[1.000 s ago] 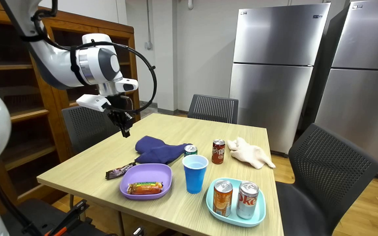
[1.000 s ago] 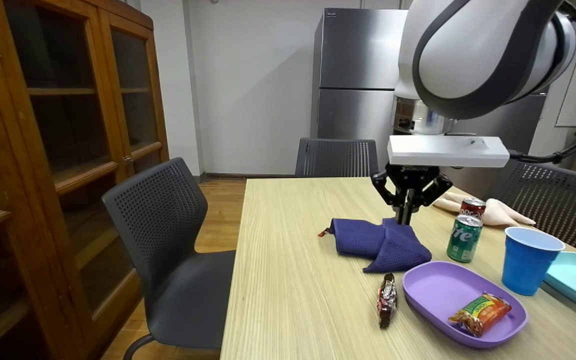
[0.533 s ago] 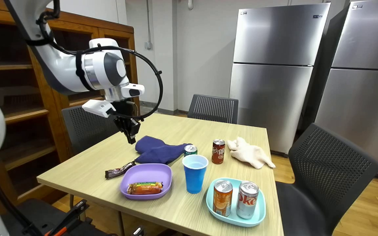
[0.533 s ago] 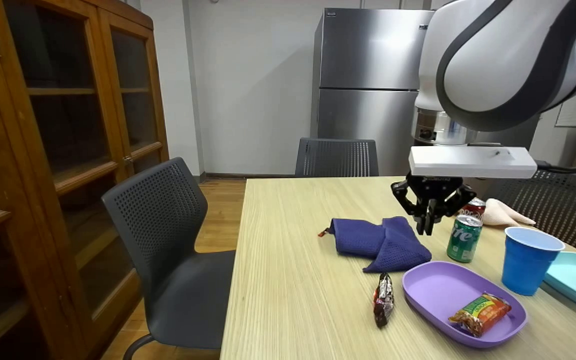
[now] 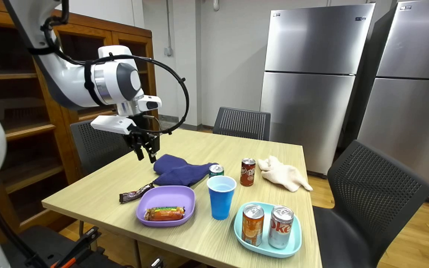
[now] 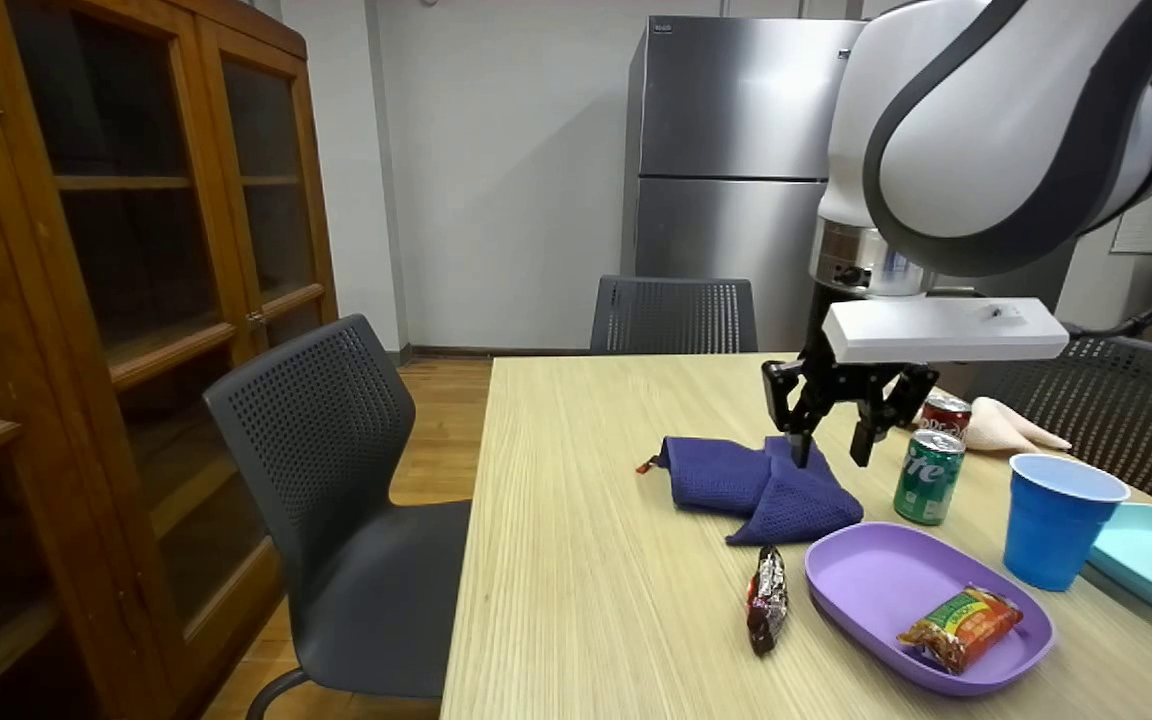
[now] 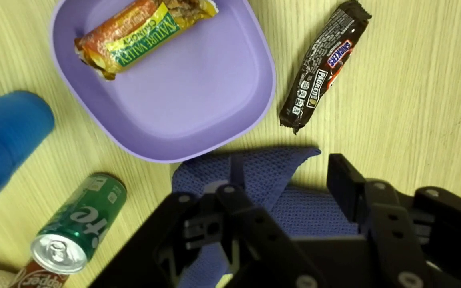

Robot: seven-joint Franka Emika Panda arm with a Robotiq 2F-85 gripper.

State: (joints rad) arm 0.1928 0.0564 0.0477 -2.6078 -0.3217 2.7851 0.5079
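My gripper (image 7: 288, 176) stands open with nothing between its fingers, above the table in both exterior views. Under it in the wrist view lies a folded navy cloth (image 7: 304, 213), partly hidden by the jaws. A purple plate (image 7: 198, 100) carries an orange and green granola bar (image 7: 142, 36). Beside the plate a dark Snickers bar (image 6: 767, 600) rests on the wood. On the plate's other side is a green can (image 6: 929, 478), upright, close to a blue cup (image 5: 221, 201). The gripper (image 6: 831, 450) touches none of these that I can see.
A dark red can (image 5: 248, 172) and a cream cloth (image 5: 283, 173) are farther back. The teal tray (image 5: 266, 253) holds an orange can (image 5: 253, 225) and a silver Coke can (image 5: 280, 227). Chairs (image 6: 336, 480) surround the table; a wooden cabinet (image 6: 226, 350) stands alongside.
The gripper first moved right and lower in both exterior views, then its fingers spread from shut to open, with a slight shift back. The Snickers bar has turned a little on the table.
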